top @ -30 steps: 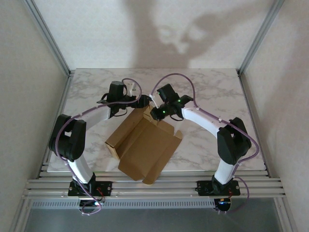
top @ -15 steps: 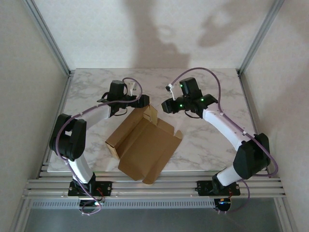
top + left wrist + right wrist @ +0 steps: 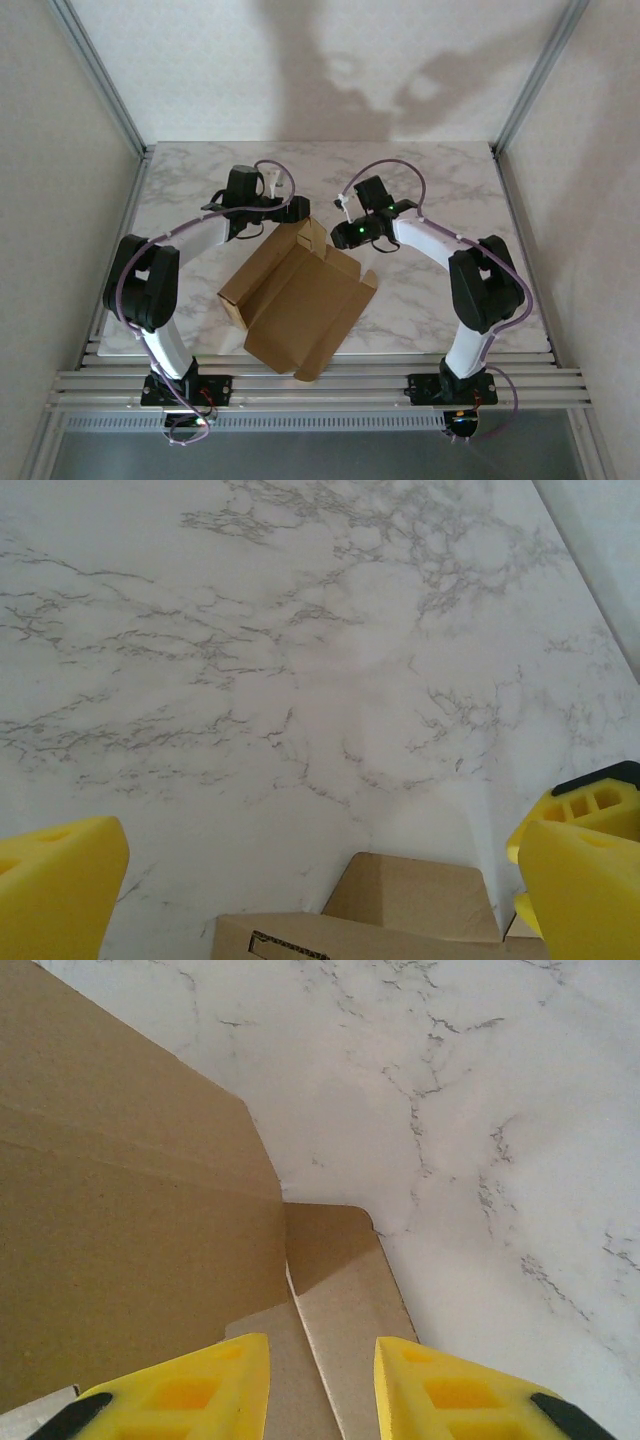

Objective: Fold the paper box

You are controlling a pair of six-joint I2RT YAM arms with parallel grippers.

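Observation:
The paper box (image 3: 300, 300) is a brown cardboard sheet, partly folded, lying at the table's near middle with one wall raised on its left. My left gripper (image 3: 297, 213) hovers at the box's far corner, open wide. In the left wrist view the yellow fingers (image 3: 60, 885) stand far apart over a small flap of the box (image 3: 415, 900), touching nothing. My right gripper (image 3: 342, 236) is at the same far corner from the right. Its jaws (image 3: 322, 1360) stand partly open above a narrow flap (image 3: 345, 1280) beside a large panel (image 3: 120, 1210), with no cardboard pinched.
The marble table (image 3: 450, 190) has bare surface behind and to the right of the box. Aluminium rails (image 3: 320, 385) run along the near edge, by the arm bases. Frame posts (image 3: 100, 75) and white walls close in the sides and back.
The right arm swung up and away to the right, then came back down to the box's far corner. The left arm and the box stayed put.

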